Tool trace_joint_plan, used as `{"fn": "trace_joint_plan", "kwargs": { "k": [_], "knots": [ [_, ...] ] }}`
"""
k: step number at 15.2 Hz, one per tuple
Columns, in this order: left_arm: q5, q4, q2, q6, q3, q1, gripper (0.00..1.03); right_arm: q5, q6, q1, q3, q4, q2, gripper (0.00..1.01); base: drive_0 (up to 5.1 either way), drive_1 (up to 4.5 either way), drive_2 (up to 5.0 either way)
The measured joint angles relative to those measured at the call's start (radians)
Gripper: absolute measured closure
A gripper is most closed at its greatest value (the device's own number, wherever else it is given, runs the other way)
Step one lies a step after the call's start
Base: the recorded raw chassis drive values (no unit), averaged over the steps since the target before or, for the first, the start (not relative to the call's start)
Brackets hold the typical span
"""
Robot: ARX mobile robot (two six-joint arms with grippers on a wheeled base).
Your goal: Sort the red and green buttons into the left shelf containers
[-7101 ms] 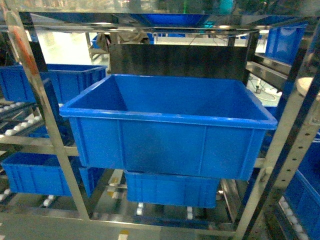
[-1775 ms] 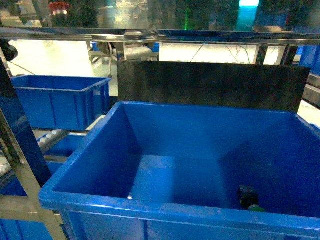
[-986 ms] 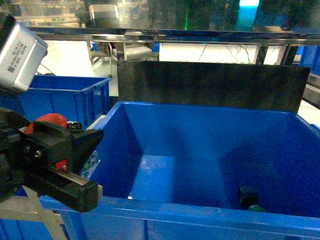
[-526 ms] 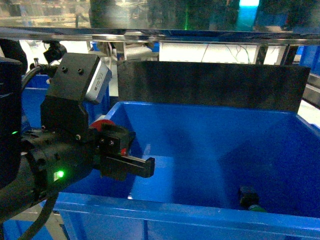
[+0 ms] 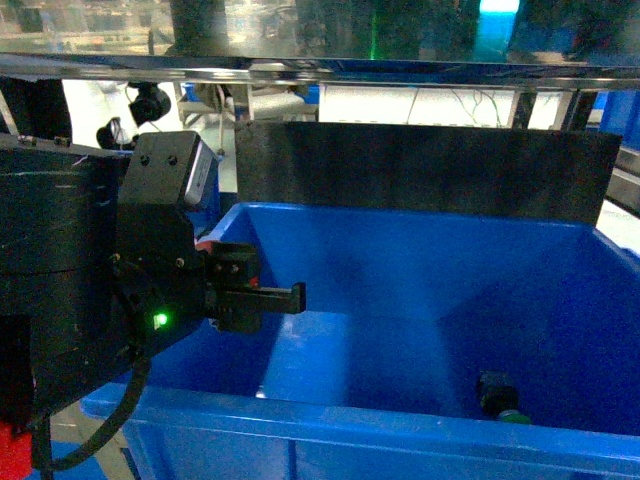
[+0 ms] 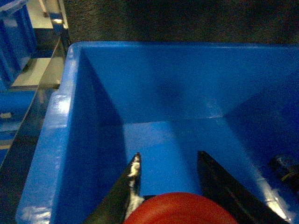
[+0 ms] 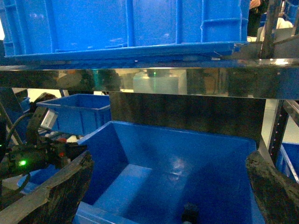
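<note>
Red button (image 6: 180, 208) sits clamped between the left gripper's (image 5: 262, 297) fingers, over the near-left part of the blue bin (image 5: 420, 230); only its cap shows, cropped at the wrist view's bottom edge. Green button (image 5: 498, 396) lies dim on the bin's floor, near-right corner. Right gripper (image 7: 168, 196) hangs spread wide and empty before the bin.

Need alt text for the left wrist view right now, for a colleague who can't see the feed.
The left gripper holds the red button between its fingers above the open blue bin, near the bin's left wall. The bin floor ahead is bare, with a dark object, probably the green button, at the right edge. A dark panel stands behind the bin.
</note>
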Motion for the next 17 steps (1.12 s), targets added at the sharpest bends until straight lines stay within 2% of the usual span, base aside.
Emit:
{"fn": "trace_joint_plan", "kwargs": {
  "k": [5, 6, 10, 13, 15, 17],
  "knots": [
    [0.006, 0.031, -0.064, -0.007, -0.036, -0.022, 0.1, 0.0, 0.001, 0.0, 0.0, 0.0, 0.0, 0.03, 0.0, 0.0, 0.0],
    [0.011, 0.042, -0.085, -0.009, -0.058, -0.022, 0.03, 0.0, 0.001, 0.0, 0.0, 0.0, 0.0, 0.03, 0.0, 0.0, 0.0],
    [0.024, 0.053, -0.089, -0.034, -0.068, -0.038, 0.05, 0.0, 0.002, 0.0, 0.0, 0.0, 0.0, 0.03, 0.0, 0.0, 0.0],
    [0.026, 0.061, -0.209, -0.032, -0.17, -0.047, 0.05, 0.0, 0.002, 0.0, 0.0, 0.0, 0.0, 0.03, 0.0, 0.0, 0.0],
    [0.049, 0.051, -0.315, -0.025, -0.231, -0.027, 0.05, 0.0, 0.002, 0.0, 0.0, 0.0, 0.0, 0.03, 0.0, 0.0, 0.0],
    [0.083, -0.006, -0.463, 0.005, -0.299, 0.015, 0.05, 0.0, 0.002, 0.0, 0.0, 0.0, 0.0, 0.03, 0.0, 0.0, 0.0]
  ]
}}
